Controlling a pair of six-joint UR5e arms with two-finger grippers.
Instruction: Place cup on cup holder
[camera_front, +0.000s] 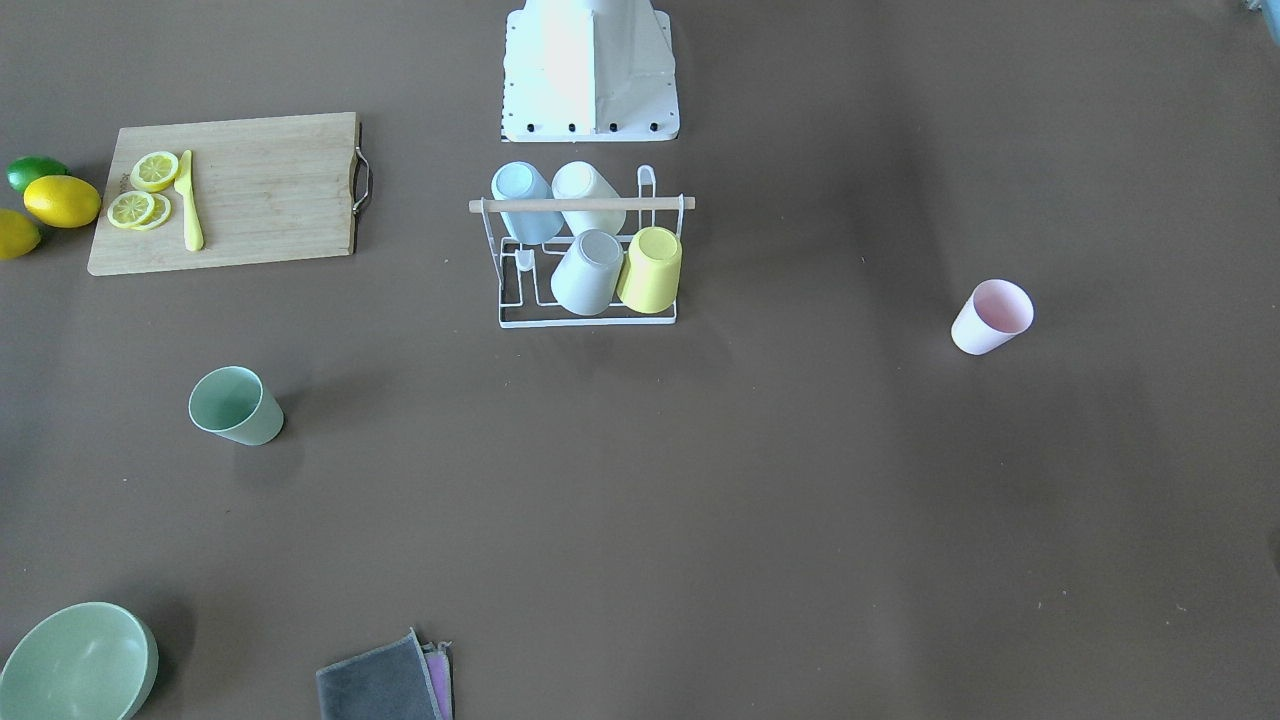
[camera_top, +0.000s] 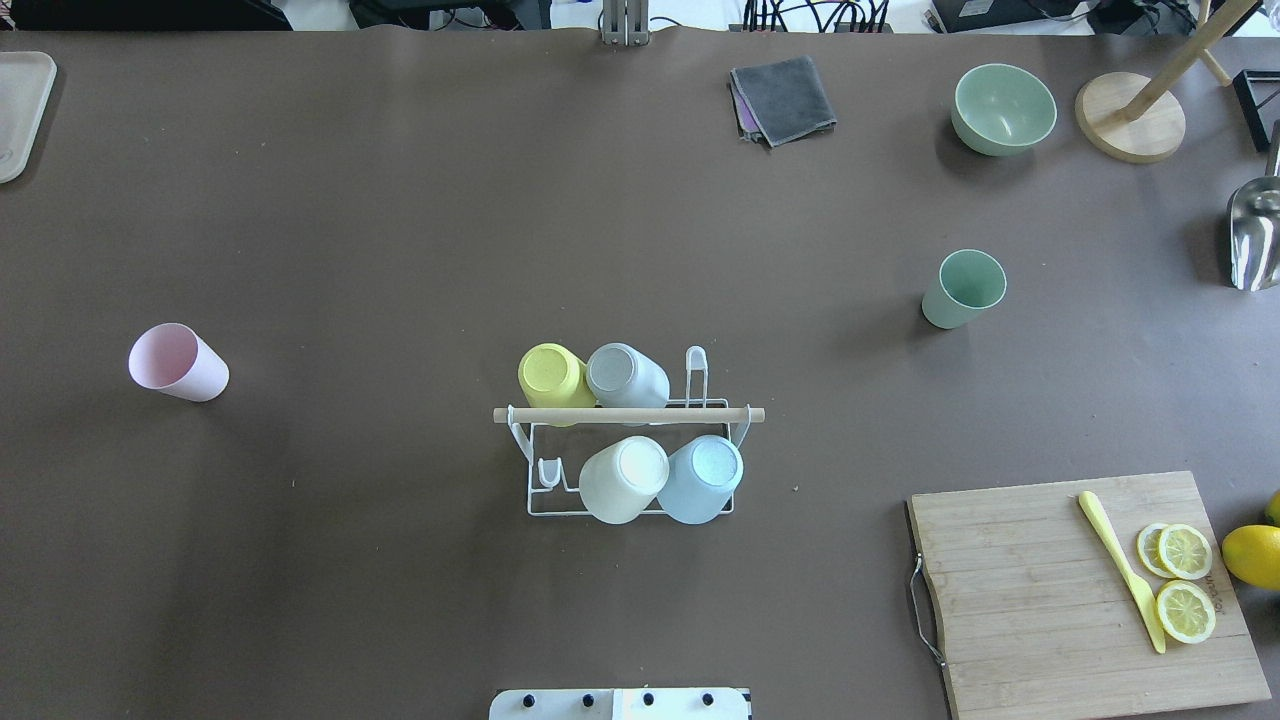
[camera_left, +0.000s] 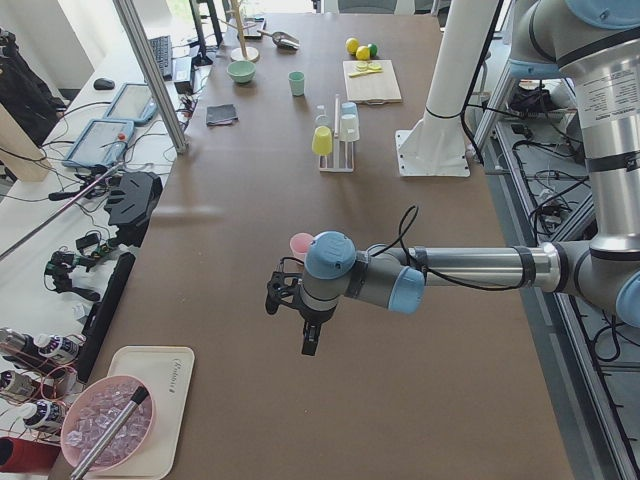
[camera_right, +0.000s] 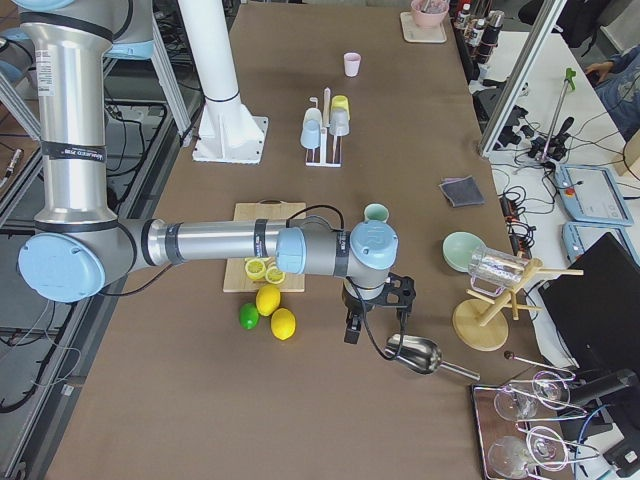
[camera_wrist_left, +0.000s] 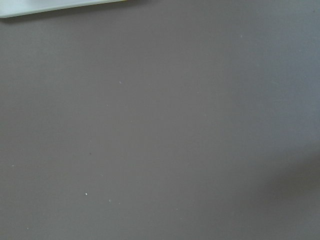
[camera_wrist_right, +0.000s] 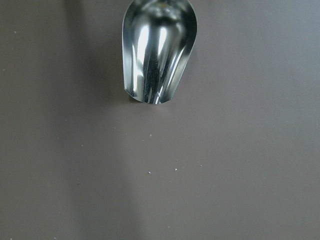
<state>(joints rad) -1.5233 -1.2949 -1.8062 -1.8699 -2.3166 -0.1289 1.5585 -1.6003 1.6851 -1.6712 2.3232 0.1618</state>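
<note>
The white wire cup holder (camera_top: 628, 415) with a wooden rod stands mid-table and carries yellow, grey, cream and blue cups upside down. A pink cup (camera_top: 178, 362) stands upright on the table to its left, and a green cup (camera_top: 962, 288) stands at the right. My left gripper (camera_left: 310, 340) hangs over the table just beyond the pink cup (camera_left: 301, 243), seen only in the exterior left view. My right gripper (camera_right: 352, 328) hangs beside a metal scoop (camera_right: 415, 353), seen only in the exterior right view. Both are open.
A wooden cutting board (camera_top: 1080, 590) with lemon slices and a yellow knife lies front right, lemons (camera_top: 1252, 555) beside it. A green bowl (camera_top: 1003, 108), a grey cloth (camera_top: 783, 98), a wooden stand (camera_top: 1130, 118) and the scoop (camera_wrist_right: 157, 50) are at the far right. A white tray (camera_top: 20, 110) is far left.
</note>
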